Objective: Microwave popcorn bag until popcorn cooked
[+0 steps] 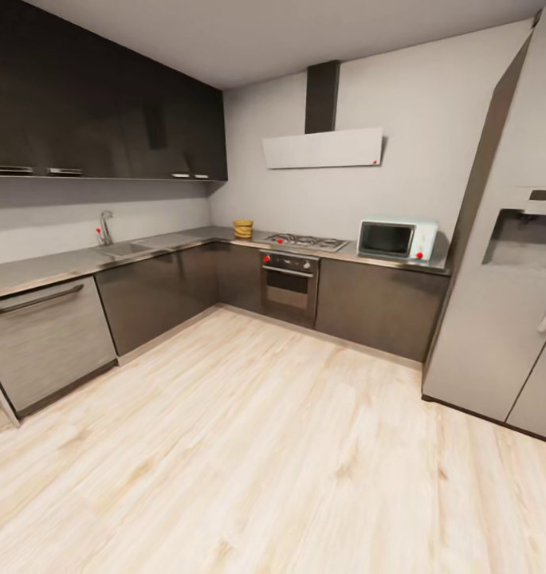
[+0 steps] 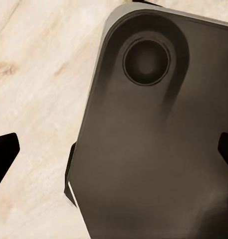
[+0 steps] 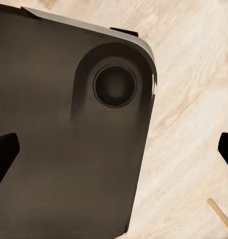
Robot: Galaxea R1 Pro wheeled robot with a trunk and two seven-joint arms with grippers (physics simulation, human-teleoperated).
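Tan ringed popcorn bag [image 1: 242, 229] on countertop [image 1: 185, 237] (corner); both end effectors released, fingertips apart.

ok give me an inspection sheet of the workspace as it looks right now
surface: grey countertop runs in an L along two walls over dark cabinets; pale wood floor in front.
job's things: popcorn bag stands on the countertop in the corner, beside the hob; microwave sits on the countertop near the fridge, door shut. popcorn: too small to tell.
clutter: nothing seen.
grippers: left gripper and right gripper open, dark fingertips at the wrist views' edges, holding nothing, above the robot's dark base and the floor.
cables: nothing seen.
surroundings: sink with tap, built-in oven, extractor hood, dark wall cabinets.
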